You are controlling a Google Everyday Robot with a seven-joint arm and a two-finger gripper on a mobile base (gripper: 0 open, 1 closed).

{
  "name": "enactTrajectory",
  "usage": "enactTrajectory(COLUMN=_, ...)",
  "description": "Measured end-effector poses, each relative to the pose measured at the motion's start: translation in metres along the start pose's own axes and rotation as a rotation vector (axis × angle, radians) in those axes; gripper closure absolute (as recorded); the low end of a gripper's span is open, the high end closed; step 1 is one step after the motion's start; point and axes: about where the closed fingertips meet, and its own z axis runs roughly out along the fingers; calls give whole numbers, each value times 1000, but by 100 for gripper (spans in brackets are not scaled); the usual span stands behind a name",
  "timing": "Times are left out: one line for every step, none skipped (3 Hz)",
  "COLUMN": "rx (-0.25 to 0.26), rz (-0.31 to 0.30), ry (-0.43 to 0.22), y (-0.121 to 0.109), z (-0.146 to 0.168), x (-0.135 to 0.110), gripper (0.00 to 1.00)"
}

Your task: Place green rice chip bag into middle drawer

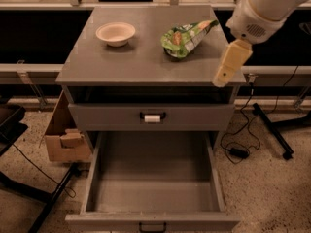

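We look down on a speckled floor [272, 188] with a grey cabinet standing against a dark back wall. A cardboard box [65, 135] sits at the cabinet's left foot and a black cable [238, 152] trails at its right. On the cabinet's top surface [141, 64] a cream bowl [115, 33] rests at the back left. The green rice chip bag [187, 37] lies crumpled at the back right, well apart from the bowl and untouched.

Below the surface, a shut drawer front [97, 118] carries a white-tagged handle. Under that, the middle drawer [194, 220] is pulled fully out, and we see nothing inside it.

The arm reaches in from the upper right, and its cream pincer [228, 67] hangs over the right front corner of the surface. It is near the bag but clear of it, and slanted down and to the left. We cannot tell whether the pincer is released or clenched. It grasps nothing.

We judge this to be the approach step, with the pick not yet begun and the drawer already prepared. The next move calls for carrying the pincer back and leftward until it is above the bag. It should then come down onto the crinkled middle rather than the thin tapered end, since the foil may slip or fold. After that the bag must be lifted clear of the surface edge before it goes down into the open drawer.
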Motion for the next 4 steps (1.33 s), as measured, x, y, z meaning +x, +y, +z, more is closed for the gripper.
enactTrajectory(rx=15, rz=-41, ry=-27, y=-41, z=27, x=-29, gripper=0)
enactTrajectory(rx=20, rz=-45, ry=-42, y=-43, z=33, x=-33, gripper=0)
enactTrajectory(rx=70, rz=-51, ry=-121, y=-65, z=53, x=-48, gripper=0)
enactTrajectory(rx=136, rz=-78, ry=-200, y=-100, z=72, x=-63, gripper=0)
